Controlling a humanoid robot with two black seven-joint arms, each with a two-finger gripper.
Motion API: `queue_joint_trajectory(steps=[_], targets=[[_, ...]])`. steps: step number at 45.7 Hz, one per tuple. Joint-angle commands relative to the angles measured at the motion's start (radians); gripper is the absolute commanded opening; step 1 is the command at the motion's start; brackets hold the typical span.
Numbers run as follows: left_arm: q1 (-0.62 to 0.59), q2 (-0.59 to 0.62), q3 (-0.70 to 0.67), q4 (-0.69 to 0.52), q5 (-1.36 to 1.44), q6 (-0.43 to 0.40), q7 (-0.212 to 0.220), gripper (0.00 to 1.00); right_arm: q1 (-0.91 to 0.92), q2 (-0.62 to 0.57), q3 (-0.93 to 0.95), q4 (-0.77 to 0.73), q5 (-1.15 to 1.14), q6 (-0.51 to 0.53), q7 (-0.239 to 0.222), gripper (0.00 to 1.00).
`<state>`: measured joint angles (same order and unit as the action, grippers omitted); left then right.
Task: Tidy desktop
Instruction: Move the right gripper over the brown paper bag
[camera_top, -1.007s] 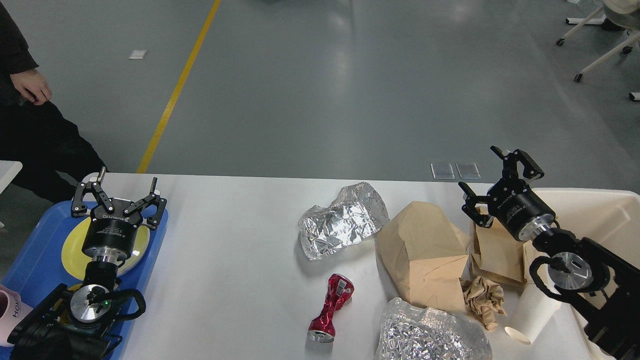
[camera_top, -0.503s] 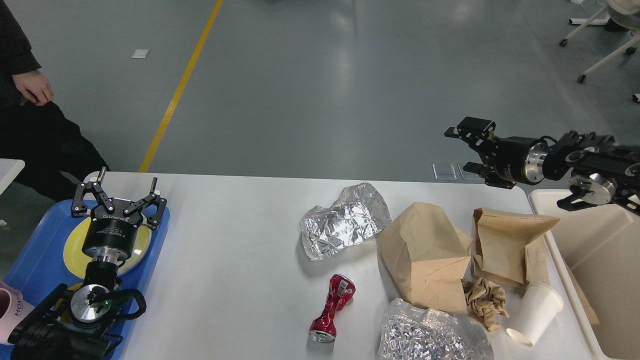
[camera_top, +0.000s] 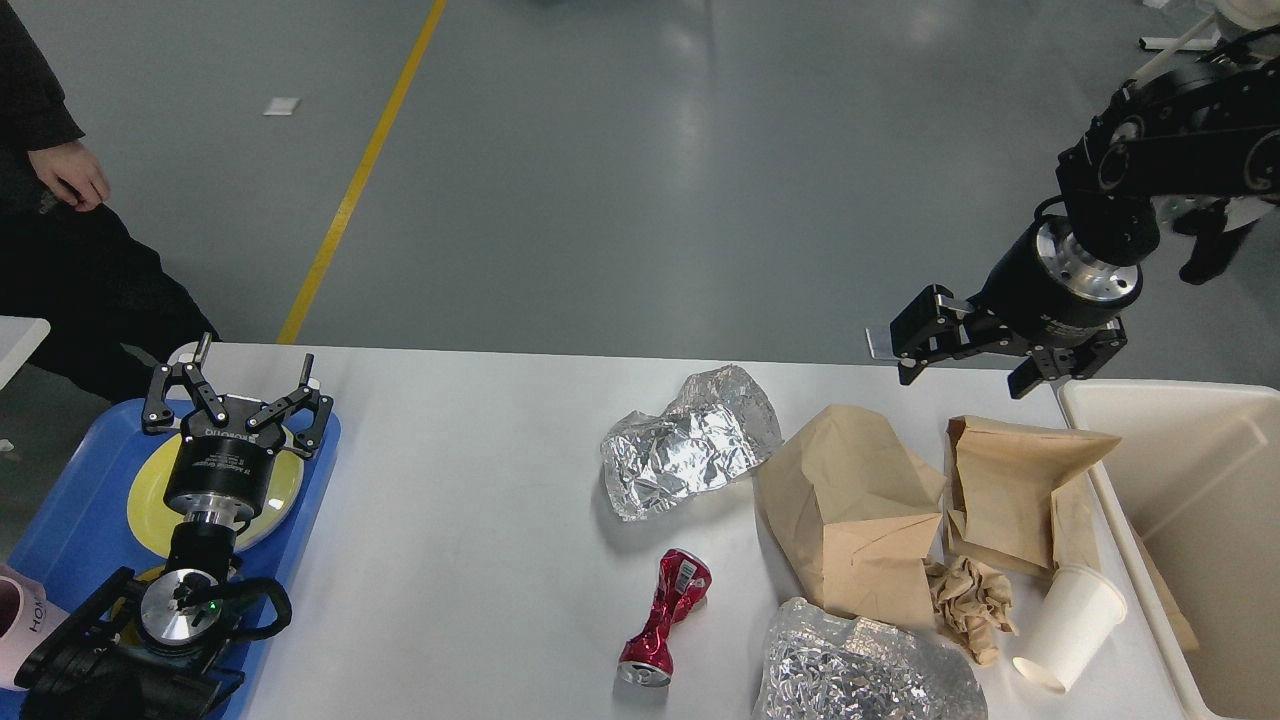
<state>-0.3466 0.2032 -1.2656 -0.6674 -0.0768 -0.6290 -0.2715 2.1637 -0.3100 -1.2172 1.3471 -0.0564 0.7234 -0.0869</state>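
Note:
The white desktop (camera_top: 470, 520) carries litter on its right half: crumpled foil (camera_top: 690, 440), a large brown paper bag (camera_top: 850, 510), a smaller torn brown bag (camera_top: 1015, 490), a crushed red can (camera_top: 665, 612), a foil wad (camera_top: 860, 672), a crumpled brown paper ball (camera_top: 970, 597) and a tipped white paper cup (camera_top: 1070, 625). My right gripper (camera_top: 963, 380) hangs open above the table's far edge, just beyond the smaller bag, holding nothing. My left gripper (camera_top: 250, 362) stands open and empty over a yellow plate (camera_top: 148, 492).
A cream bin (camera_top: 1190, 480) sits at the table's right end. A blue tray (camera_top: 70, 510) at the left end holds the plate and a pink cup (camera_top: 20, 622). A person in dark clothes (camera_top: 55, 200) stands beyond the left corner. Wheeled chair legs (camera_top: 1165, 40) show far right.
My right arm has risen off the smaller brown bag, swung up and round, and its gripper now points down over the far edge. The left arm and the litter have stayed put.

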Motion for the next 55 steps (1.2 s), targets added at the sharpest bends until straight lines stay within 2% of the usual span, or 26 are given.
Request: queue_joint_trajectory(steps=[1,10,22,27,33,36,55], targets=[[0.0,0.001,0.0,0.0,0.0,0.0,0.0,0.96,0.14,-0.029,0.004,0.161,0.001,0.004,-0.079,1.0],[0.0,-0.001,0.0,0.0,0.0,0.0,0.0,0.96,0.343,-0.072,0.001,0.389,0.007,0.011,-0.088,1.0],[0.0,-0.001,0.0,-0.001,0.0,0.0,0.0,0.96,0.332,-0.086,-0.002,0.396,0.004,-0.05,-0.088,1.0],[0.0,-0.001,0.0,-0.001,0.0,-0.001,0.0,0.96,0.242,-0.078,-0.001,0.354,0.0,-0.123,-0.088,1.0],[0.0,-0.001,0.0,-0.001,0.0,-0.001,0.0,0.96,0.081,-0.054,0.001,0.307,0.001,-0.343,-0.09,1.0],[0.0,-0.001,0.0,-0.001,0.0,-0.001,0.0,0.96,-0.008,-0.032,0.008,0.256,0.007,-0.413,-0.09,1.0],[0.0,-0.001,0.0,-0.001,0.0,-0.001,0.0,0.96,-0.387,0.022,0.131,-0.003,0.021,-0.446,-0.09,1.0]])
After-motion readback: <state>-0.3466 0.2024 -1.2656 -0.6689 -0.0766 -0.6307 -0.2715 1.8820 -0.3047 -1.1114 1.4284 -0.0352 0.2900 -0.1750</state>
